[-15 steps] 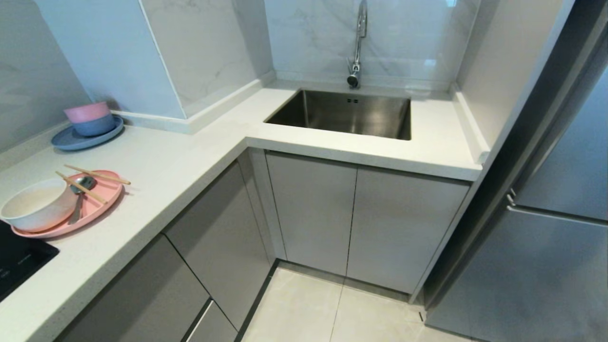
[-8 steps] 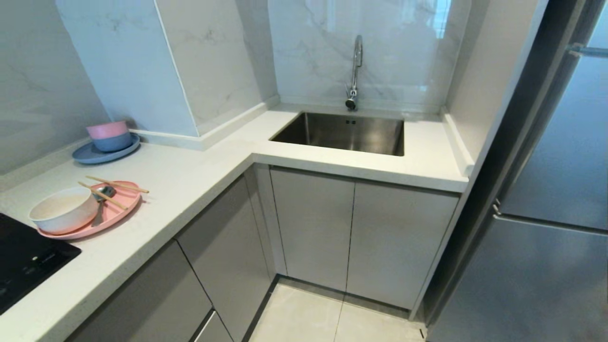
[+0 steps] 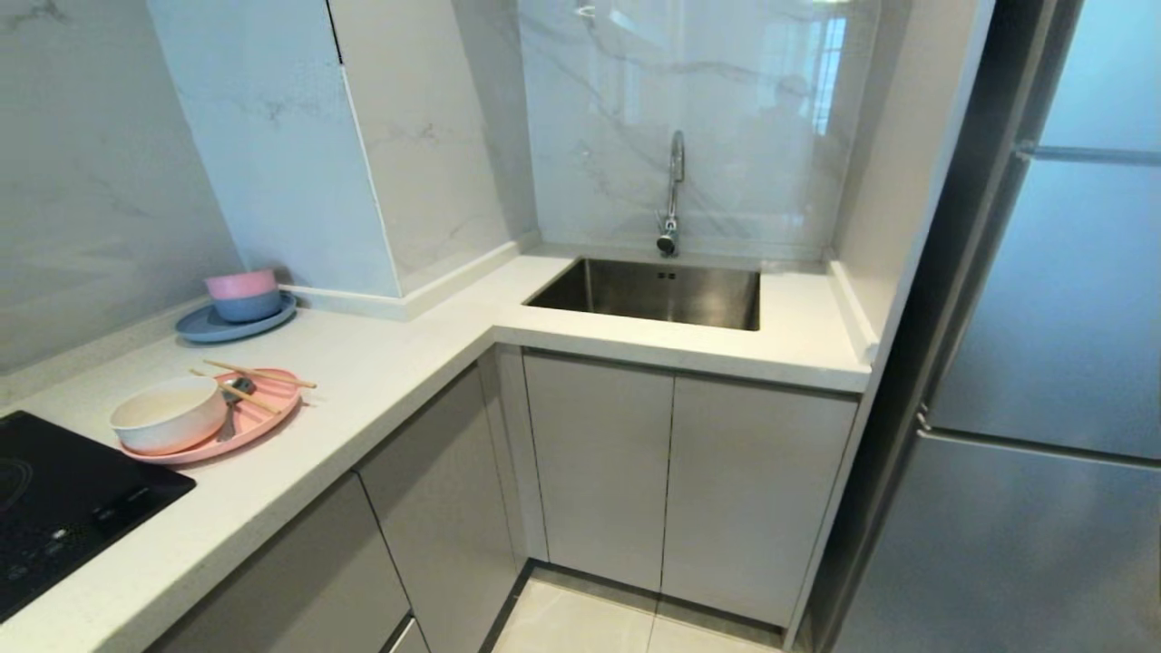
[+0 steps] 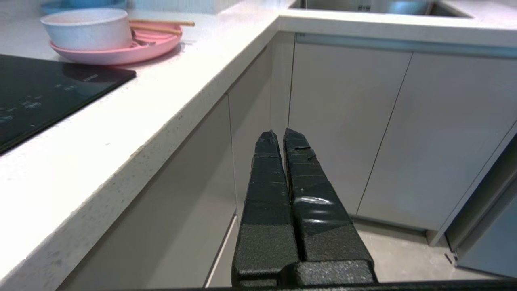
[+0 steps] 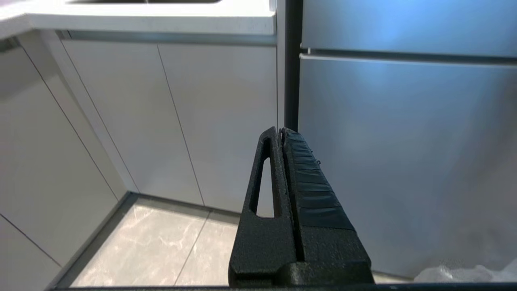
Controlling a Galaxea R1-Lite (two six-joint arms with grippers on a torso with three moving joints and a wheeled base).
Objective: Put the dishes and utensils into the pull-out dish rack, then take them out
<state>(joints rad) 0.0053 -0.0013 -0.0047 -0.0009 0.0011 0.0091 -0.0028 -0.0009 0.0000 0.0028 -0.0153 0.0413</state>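
A: Starting with the head view. Pale-pink plate [image 3: 238, 428] lies flat on the white countertop [image 3: 381, 381], just beside the black cooktop [image 3: 63, 499]. White bowl [image 3: 168, 414] sits on the plate's near side. Wooden chopsticks [image 3: 258, 375] lie across the far rim; grey spoon [image 3: 234, 404] rests between bowl and chopsticks.

B: Elsewhere?

A: Stacked pink and blue bowls [image 3: 242, 296] on a blue-grey plate [image 3: 201, 328] further back. Sink [image 3: 653, 292] in the corner. No rack visible; cabinet fronts all closed.

B: Left wrist view?

A: Left gripper [image 4: 280, 135] empty, jaws clenched together, low before the cabinet doors [image 4: 343, 121]. Plate, bowl and chopsticks visible up on the counter.

B: Right wrist?

A: Right gripper [image 5: 279, 131] likewise pressed shut on nothing, facing the fridge [image 5: 404, 141] edge.
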